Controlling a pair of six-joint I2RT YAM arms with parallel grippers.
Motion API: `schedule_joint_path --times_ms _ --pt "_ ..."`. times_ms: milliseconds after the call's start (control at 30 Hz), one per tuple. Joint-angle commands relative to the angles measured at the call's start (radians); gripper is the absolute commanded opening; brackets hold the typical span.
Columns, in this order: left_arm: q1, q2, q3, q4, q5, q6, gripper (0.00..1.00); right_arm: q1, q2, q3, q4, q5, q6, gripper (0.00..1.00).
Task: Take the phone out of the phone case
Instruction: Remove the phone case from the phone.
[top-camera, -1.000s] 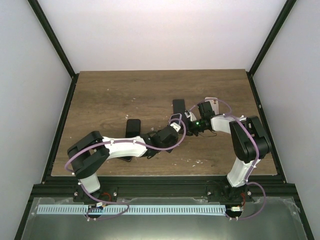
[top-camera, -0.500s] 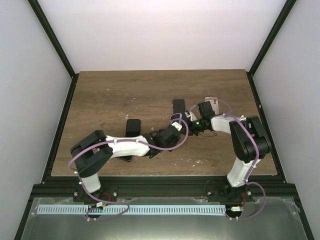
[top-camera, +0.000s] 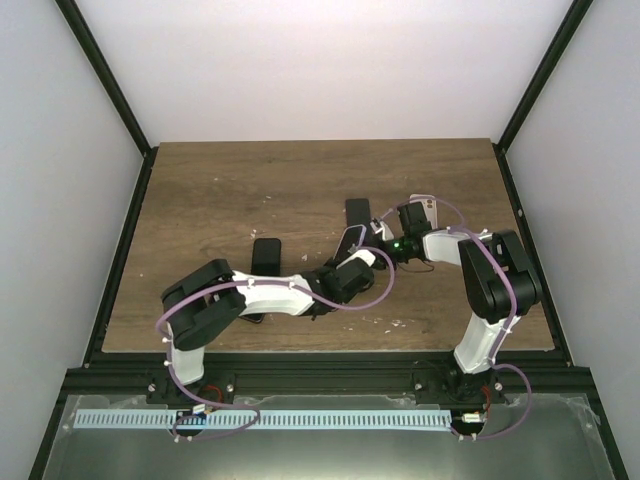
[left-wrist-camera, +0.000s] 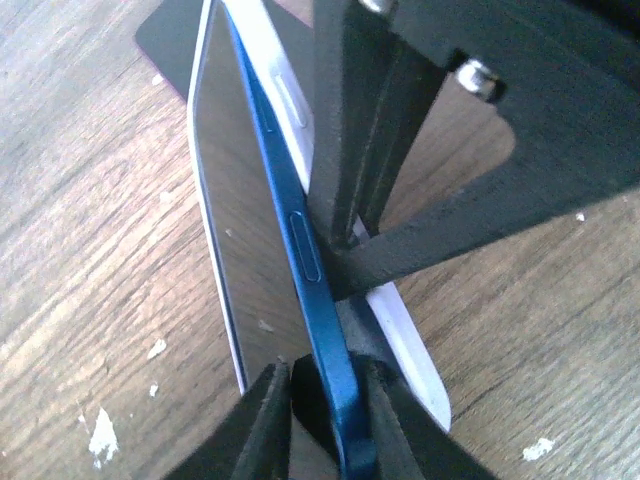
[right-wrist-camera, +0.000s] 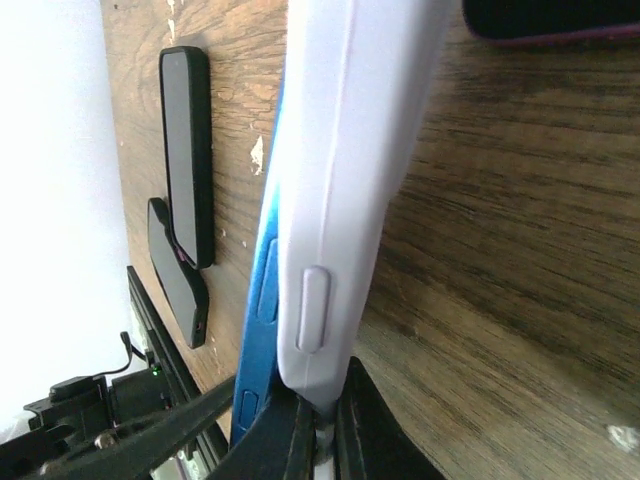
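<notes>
Peeling step. The left gripper (left-wrist-camera: 328, 410) is clamping the blue phone (left-wrist-camera: 305, 250) edgewise near the centre of the table (top-camera: 220, 190). The right gripper (right-wrist-camera: 325, 435) is pinching the white case (right-wrist-camera: 350, 150), partly separated. Next move is probably calling for opposed pulls.

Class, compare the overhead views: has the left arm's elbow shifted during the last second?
Yes. The left arm's elbow has swung rightward, closer to the black phone lying flat on the table.

The wooden table (top-camera: 200, 190) carries white crumbs (top-camera: 398, 323) on the near side of my left gripper (top-camera: 349, 250). A black phone (top-camera: 357, 212) lies flat just beyond that gripper. A second black phone (top-camera: 266, 255) lies well to its left, and a pale phone (top-camera: 428, 208) lies just beyond my right gripper (top-camera: 386, 236).
</notes>
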Motion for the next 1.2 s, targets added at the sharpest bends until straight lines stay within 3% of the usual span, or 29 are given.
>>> schedule_joint_path --times_ms 0,167,300,533,867,1167 --pt "0.014 -0.002 0.0 -0.018 -0.11 0.038 0.14 0.007 -0.013 0.032 0.003 -0.117 -0.005 0.01" --pt "0.015 -0.06 -0.021 -0.014 -0.113 0.019 0.0 0.007 -0.045 0.031 -0.001 -0.066 -0.028 0.01" --pt "0.025 -0.113 -0.031 -0.014 -0.104 -0.021 0.0 0.006 -0.074 0.039 -0.025 0.027 -0.076 0.01" --pt "0.076 -0.244 -0.047 -0.022 -0.023 -0.127 0.0 0.007 -0.119 0.065 -0.085 0.334 -0.148 0.01" --pt "0.158 -0.376 -0.105 -0.002 0.149 -0.204 0.0 0.004 -0.187 0.089 -0.103 0.536 -0.155 0.01" --pt "0.166 -0.392 -0.105 -0.01 0.15 -0.189 0.0 -0.055 -0.162 0.174 -0.151 0.524 -0.175 0.01"
